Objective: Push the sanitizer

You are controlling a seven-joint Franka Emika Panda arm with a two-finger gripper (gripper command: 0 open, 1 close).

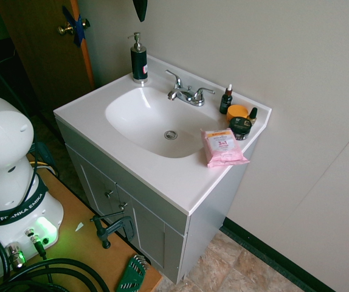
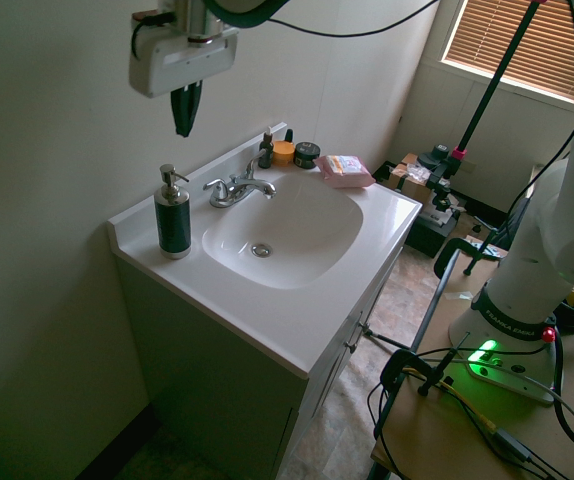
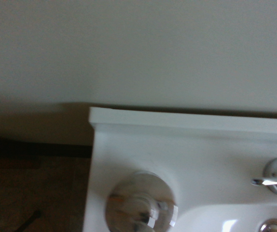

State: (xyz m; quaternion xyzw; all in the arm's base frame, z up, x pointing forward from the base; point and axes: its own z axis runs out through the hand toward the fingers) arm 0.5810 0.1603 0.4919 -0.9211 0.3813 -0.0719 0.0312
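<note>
Pincer (image 2: 185, 130) fingers were together, and you had nothing clamped between them. On inspection, you had the soap bottle (image 2: 173, 218) standing upright on the sink counter (image 2: 257, 335), at the corner by the wall, beside the basin (image 2: 285, 235) and near the faucet (image 2: 237, 188). You would have noted a tall, dark cylinder with a silver pump head, a pale band at the base and a partly visible label on one side. From the wrist view you looked down on its shiny round top.

Your arm (image 2: 184, 55) reached in high over the counter, its pincer pointing down, above the level of the pump head and apart from the bottle. You had a pink packet (image 2: 345, 171) lying beside the basin, near the small jars.
</note>
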